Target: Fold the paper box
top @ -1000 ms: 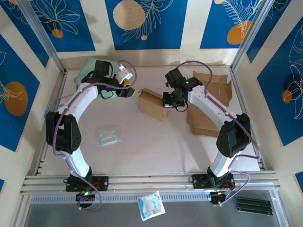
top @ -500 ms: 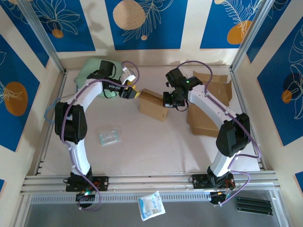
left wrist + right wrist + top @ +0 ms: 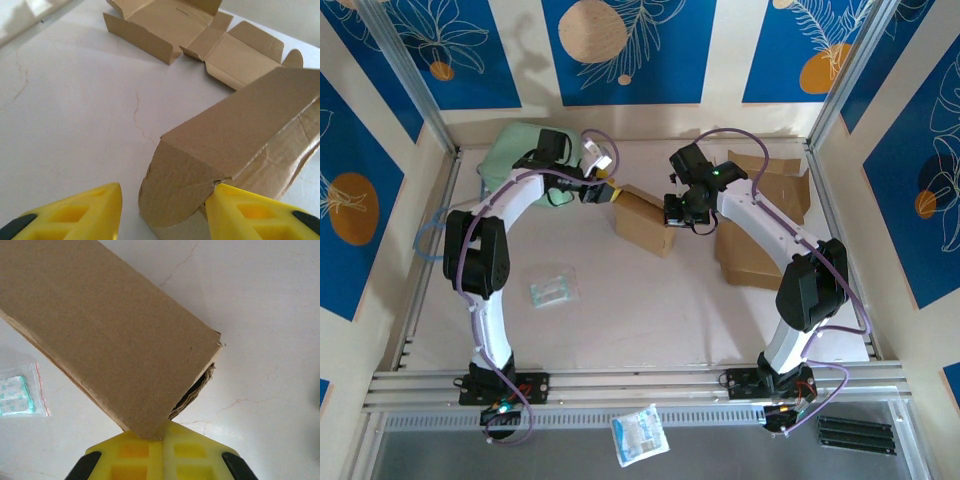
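Observation:
The brown paper box (image 3: 645, 222) lies on the white table, mid-back, between both arms. My left gripper (image 3: 608, 194) is at the box's left end. In the left wrist view its yellow fingers (image 3: 80, 212) stand apart around the rounded end flap (image 3: 182, 185); the right finger touches the flap's edge and the left one is clear of it. My right gripper (image 3: 678, 214) is at the box's right end. In the right wrist view its fingertips (image 3: 162, 440) are pressed together against the corner of the box (image 3: 110, 335), whose end there gapes slightly.
Flat unfolded cardboard blanks (image 3: 765, 215) lie at the right, also seen in the left wrist view (image 3: 200, 35). A green cloth (image 3: 515, 150) sits at the back left. A plastic packet (image 3: 553, 287) lies left of centre, another packet (image 3: 640, 435) on the front rail.
My left gripper has moved right, up to the box's left end, and its jaws have narrowed. The right arm and the box have stayed put.

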